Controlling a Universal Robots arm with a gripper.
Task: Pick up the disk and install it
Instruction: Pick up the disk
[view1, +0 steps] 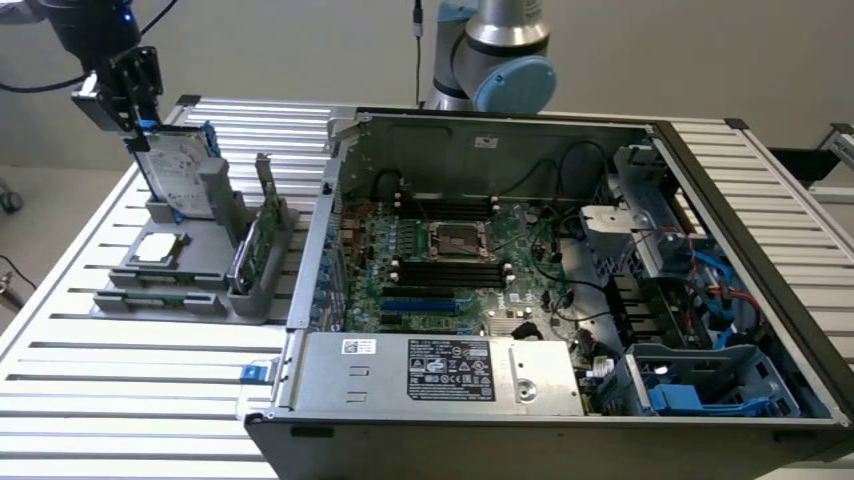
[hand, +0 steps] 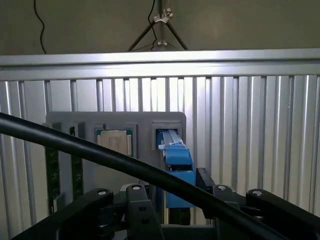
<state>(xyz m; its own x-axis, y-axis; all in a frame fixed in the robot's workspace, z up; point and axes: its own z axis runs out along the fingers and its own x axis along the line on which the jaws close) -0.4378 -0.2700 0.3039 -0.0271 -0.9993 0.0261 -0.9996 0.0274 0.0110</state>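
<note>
The gripper (view1: 139, 135) hangs at about 10 o'clock in the exterior view, far out over the slatted desk (view1: 120, 390). It is open around the upper edge of the disk (view1: 180, 175). The disk stands nearly upright, with its flat silver face and white label turned toward the camera and a blue rim along its top. It is below and to the right of the gripper, at about the gripper's 5 o'clock. The disk's lower end is in the back slot of the grey holder (view1: 200, 265).

On the holder, a square chip (view1: 158, 248) lies flat at 6 o'clock from the disk. A green card (view1: 267, 225) stands on edge at about 4 o'clock from it.

The open case (view1: 494, 135) sits at 3 o'clock from the holder, well apart from the disk, with its motherboard (view1: 441, 270) exposed. Part of the arm (view1: 501, 60) rises behind the case at 12 o'clock.

In the wrist view, the gripper (hand: 175, 200) has the disk (hand: 176, 157) edge-on between its fingers (hand: 205, 180). The disk's blue carrier runs from them toward the slot in the holder (hand: 170, 120). The chip (hand: 115, 141) lies in the next recess, and the card (hand: 52, 167) is beyond it. A black cable (hand: 100, 155) crosses in front, and the desk (hand: 250, 125) lies behind.
</note>
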